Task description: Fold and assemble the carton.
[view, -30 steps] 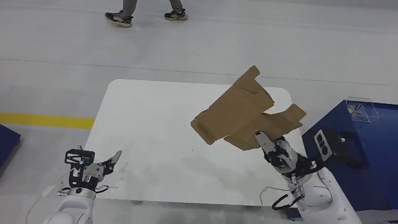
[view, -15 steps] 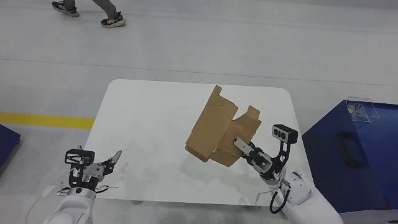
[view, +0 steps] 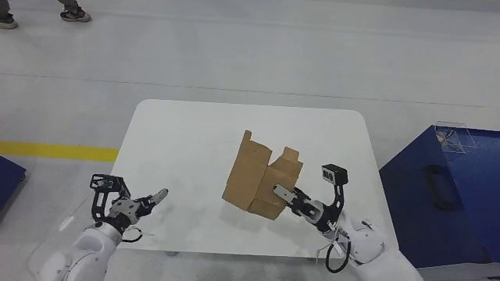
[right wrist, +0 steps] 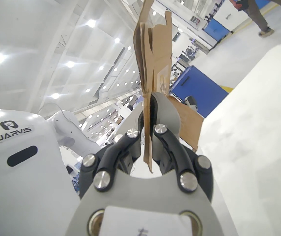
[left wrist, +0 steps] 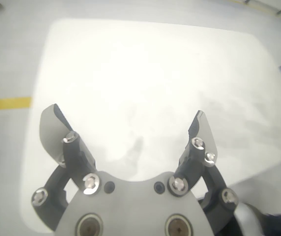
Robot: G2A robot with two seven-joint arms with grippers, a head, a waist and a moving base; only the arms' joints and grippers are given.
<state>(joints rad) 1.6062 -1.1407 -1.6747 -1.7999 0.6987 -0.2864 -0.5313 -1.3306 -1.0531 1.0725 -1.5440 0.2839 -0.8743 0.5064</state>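
The flattened carton is tilted over the table, right of centre, with the right gripper clamped on its near lower edge. The right wrist view presents it edge-on, pinched between both fingers. The left gripper, spread and holding nothing, hovers at the near left corner.

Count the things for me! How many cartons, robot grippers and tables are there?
Cartons: 1, the carton
Grippers: 2, the left gripper and the right gripper
Tables: 1, the table
Total: 4
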